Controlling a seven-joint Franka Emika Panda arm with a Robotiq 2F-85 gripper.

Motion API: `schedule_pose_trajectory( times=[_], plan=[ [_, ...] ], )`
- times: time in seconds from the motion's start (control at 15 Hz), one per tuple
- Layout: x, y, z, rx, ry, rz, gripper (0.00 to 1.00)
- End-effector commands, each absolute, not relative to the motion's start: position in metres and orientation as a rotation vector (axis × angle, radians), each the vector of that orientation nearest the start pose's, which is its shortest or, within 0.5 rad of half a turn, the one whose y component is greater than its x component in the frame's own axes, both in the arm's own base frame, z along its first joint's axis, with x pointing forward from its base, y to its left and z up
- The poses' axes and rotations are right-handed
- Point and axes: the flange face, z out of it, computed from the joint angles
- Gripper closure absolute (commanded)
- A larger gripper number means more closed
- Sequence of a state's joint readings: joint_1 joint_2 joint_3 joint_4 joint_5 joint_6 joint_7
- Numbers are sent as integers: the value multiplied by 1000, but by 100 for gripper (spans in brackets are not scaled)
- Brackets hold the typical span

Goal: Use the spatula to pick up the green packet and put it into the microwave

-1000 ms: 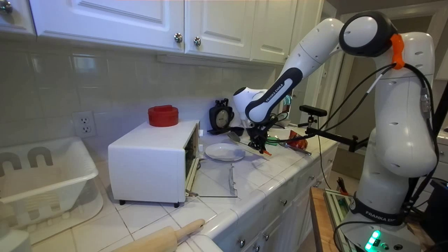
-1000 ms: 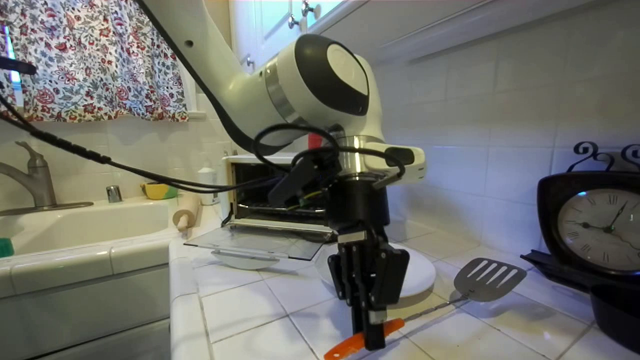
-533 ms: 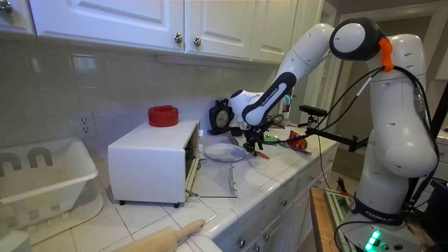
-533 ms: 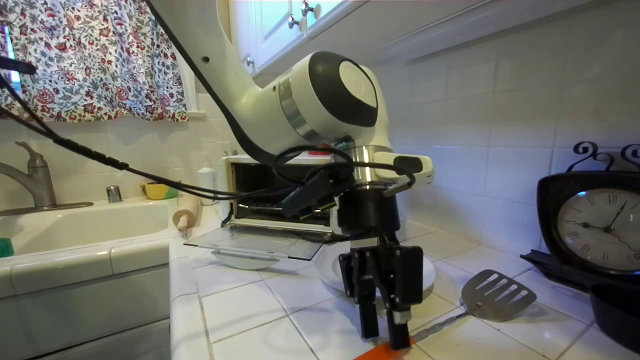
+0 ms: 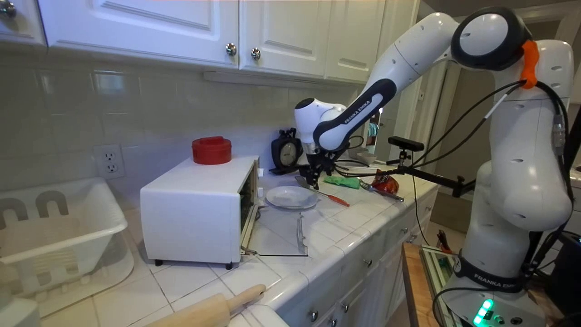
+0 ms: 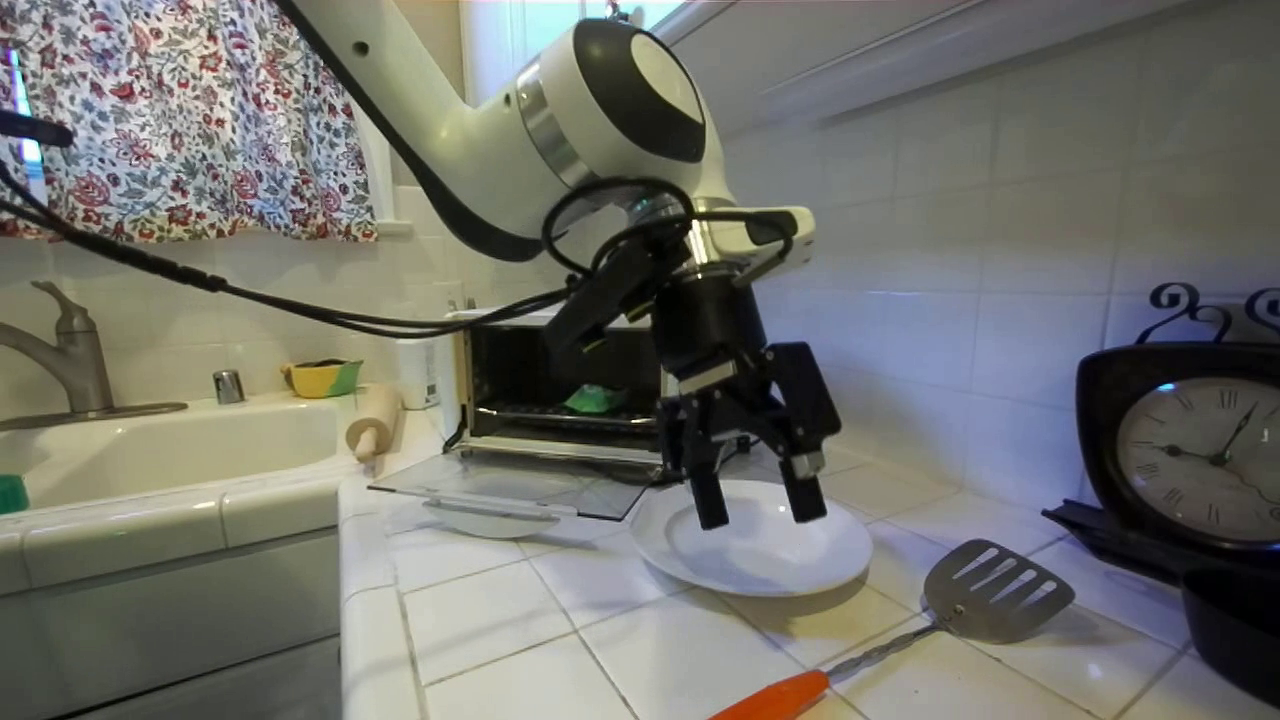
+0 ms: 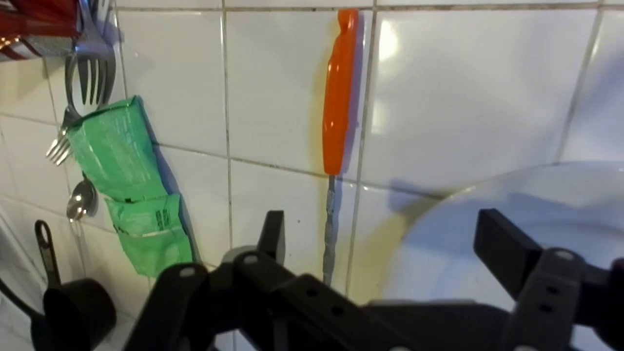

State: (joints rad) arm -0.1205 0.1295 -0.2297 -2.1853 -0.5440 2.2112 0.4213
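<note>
Fingers point(image 7: 273, 234) spread wide with only air between them, the pincer point(image 6: 757, 505) hangs above the tiled counter point(image 6: 480, 620), apart from the slotted spatula point(image 6: 968, 612) lying flat below. In the wrist view, we see the spatula's orange handle point(image 7: 339, 97) and twisted shaft on the tiles, the shaft visible through the gap between the fingertips, while a white plate point(image 7: 448, 253) shows behind one of them. The green packet point(image 7: 134, 180) lies on the counter, off to one side of the spatula, near some forks point(image 7: 92, 46). The white toaster oven point(image 5: 195, 218) stands with its glass door point(image 6: 540, 480) lowered; in an exterior view we spot a green shape point(image 6: 596, 399) inside, too small to identify.
</note>
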Motion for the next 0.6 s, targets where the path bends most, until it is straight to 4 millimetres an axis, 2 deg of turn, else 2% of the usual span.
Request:
schedule_pose_trajectory(
  times=[0.0, 0.07, 0.33, 0.4, 0.47, 0.53],
  plan=[
    [485, -181, 356, -3499, 613, -19, 0],
    [478, -177, 360, -3451, 637, 43, 0],
    [447, -161, 384, -3351, 580, 46, 0],
    [440, -157, 391, -3319, 571, 95, 0],
    [464, -167, 375, -3376, 616, 69, 0],
    [457, -164, 381, -3358, 605, 87, 0]
  ],
)
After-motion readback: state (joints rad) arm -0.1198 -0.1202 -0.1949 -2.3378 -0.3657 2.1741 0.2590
